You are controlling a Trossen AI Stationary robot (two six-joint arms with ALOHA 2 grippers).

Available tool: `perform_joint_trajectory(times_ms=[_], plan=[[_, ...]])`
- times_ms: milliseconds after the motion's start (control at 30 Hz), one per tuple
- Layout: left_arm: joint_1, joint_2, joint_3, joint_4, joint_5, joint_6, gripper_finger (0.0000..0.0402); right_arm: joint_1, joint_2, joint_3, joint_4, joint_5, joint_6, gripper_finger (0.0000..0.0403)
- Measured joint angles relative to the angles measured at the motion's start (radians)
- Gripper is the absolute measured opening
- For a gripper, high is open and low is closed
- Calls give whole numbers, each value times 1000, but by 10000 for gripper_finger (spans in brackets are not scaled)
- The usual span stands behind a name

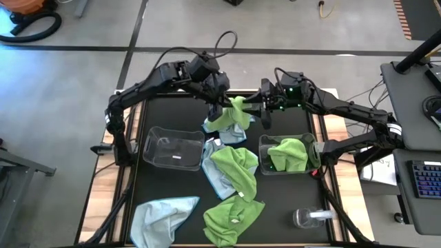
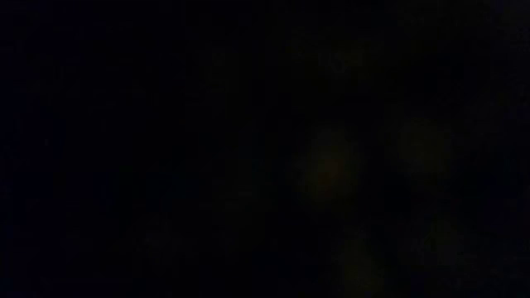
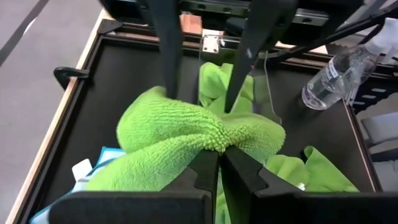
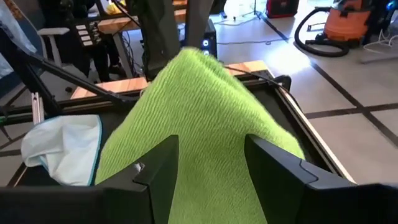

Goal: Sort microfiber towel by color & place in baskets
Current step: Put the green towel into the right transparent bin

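Lime-green microfiber towel [image 1: 236, 112] hangs between two grippers near 12 o'clock on the black table [image 1: 172, 186], the left gripper [image 3: 219, 152] pinched tight on a bunched fold while the right gripper [image 4: 208, 155] has its fingers partly open with the same cloth draped between them, apparently not yet clamped. Beneath it lies a pale blue cloth [image 1: 227, 132]. The right basket [image 1: 311, 160], at about 3 o'clock, already holds one green towel [image 1: 288, 153]; the left basket [image 1: 172, 148], at about 9 o'clock, looks empty. More cloths wait at centre and toward 6 o'clock: a green one [image 1: 238, 169] over a blue one [image 1: 212, 172], another green [image 1: 231, 213], another blue [image 1: 158, 215]. The fabric looks light, limp and plush, so it should sag and stretch rather than slip; a raised fold or corner is the likely best grip. The low view is dark and offers nothing.
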Motion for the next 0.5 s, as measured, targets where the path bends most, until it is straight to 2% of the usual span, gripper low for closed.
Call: perform_joint_trajectory(times_ms=[267,500], plan=[[-22,2,0,10,5,0,0,0,0,2,63,0,-15,181],[-22,2,0,49,95,-3,0,13,1,19,96,-8,-15,181]])
